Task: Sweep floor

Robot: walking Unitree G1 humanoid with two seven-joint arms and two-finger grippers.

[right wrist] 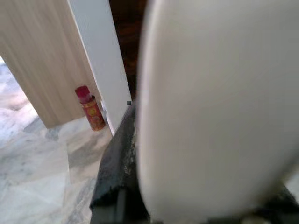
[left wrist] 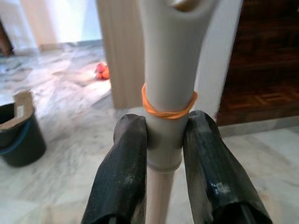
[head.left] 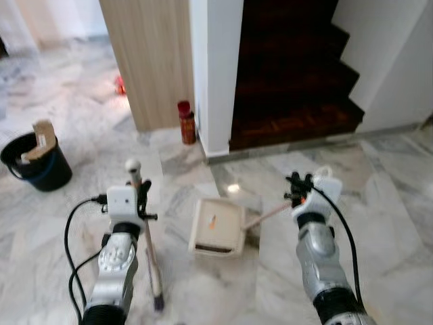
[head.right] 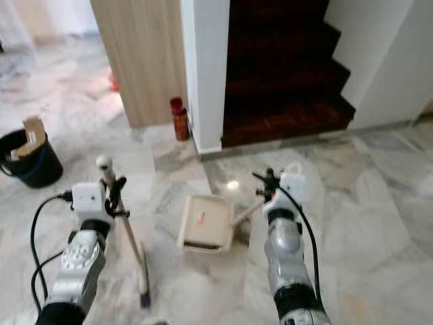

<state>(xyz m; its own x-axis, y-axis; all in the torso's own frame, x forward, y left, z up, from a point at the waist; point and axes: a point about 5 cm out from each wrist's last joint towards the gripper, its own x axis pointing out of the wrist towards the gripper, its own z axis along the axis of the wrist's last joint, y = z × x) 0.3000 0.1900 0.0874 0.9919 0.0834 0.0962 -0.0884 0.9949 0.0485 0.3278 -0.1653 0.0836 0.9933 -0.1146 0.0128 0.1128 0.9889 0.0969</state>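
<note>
On the marble floor (head.left: 392, 223), the left gripper (left wrist: 163, 140) pinches the broom (head.left: 145, 230) high on its pale handle, just under an orange rubber band (left wrist: 168, 109); the stick slants down to bristles by the robot's feet. To its right lies the cream dustpan (head.left: 218, 227), holding an orange scrap (head.left: 212, 221), its handle running rightward and up into the right gripper (head.left: 301, 188), which is clamped on it. The pan's mouth sits just right of the broom head, so a rightward stroke seems called for.
</note>
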